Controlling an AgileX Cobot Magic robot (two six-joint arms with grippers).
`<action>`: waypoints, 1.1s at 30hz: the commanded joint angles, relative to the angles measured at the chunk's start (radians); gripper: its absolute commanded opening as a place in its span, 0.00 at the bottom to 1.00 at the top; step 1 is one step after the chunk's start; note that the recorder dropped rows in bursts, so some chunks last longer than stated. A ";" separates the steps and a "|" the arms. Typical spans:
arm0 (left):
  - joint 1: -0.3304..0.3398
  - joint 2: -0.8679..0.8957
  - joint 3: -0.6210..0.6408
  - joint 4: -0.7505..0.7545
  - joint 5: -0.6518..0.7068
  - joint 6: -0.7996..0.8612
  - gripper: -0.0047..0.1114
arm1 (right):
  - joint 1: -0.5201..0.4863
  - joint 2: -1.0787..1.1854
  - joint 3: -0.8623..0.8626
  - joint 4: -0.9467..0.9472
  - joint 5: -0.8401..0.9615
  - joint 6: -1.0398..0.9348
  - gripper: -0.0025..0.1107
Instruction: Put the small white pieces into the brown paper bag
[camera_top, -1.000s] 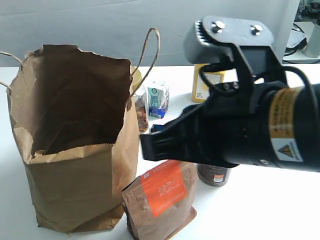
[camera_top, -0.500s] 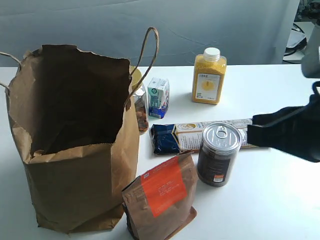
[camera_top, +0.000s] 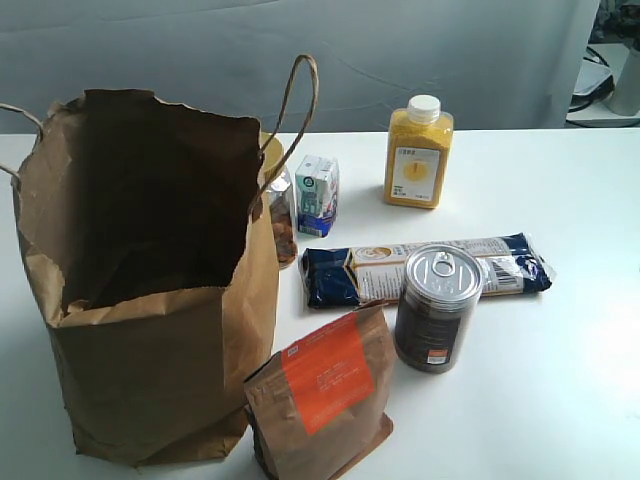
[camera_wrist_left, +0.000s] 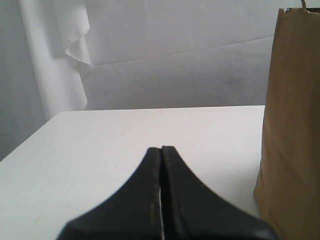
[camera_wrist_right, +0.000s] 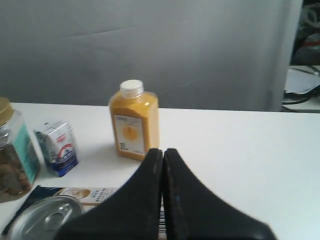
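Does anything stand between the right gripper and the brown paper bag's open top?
Nothing covers the open top of the brown paper bag. The can, long packet and small brown pouch stand beside it on the side of the right gripper. No white pieces are visible.

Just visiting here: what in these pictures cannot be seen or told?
The small white pieces: in no view. Whether they lie in the brown paper bag is untellable; its front wall and shadow hide the bottom in the exterior view.
The jar: mostly behind the bag in the exterior view, cut by the edge in the right wrist view.
The can: cut by the edge and partly behind the right gripper in the right wrist view.
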 joint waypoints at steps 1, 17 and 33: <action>-0.008 -0.003 0.004 0.004 -0.005 -0.004 0.04 | -0.086 -0.150 0.125 0.032 -0.075 -0.048 0.02; -0.008 -0.003 0.004 0.004 -0.005 -0.004 0.04 | -0.110 -0.661 0.303 0.030 0.086 -0.178 0.02; -0.008 -0.003 0.004 0.004 -0.003 -0.004 0.04 | -0.113 -0.695 0.303 0.129 0.202 -0.200 0.02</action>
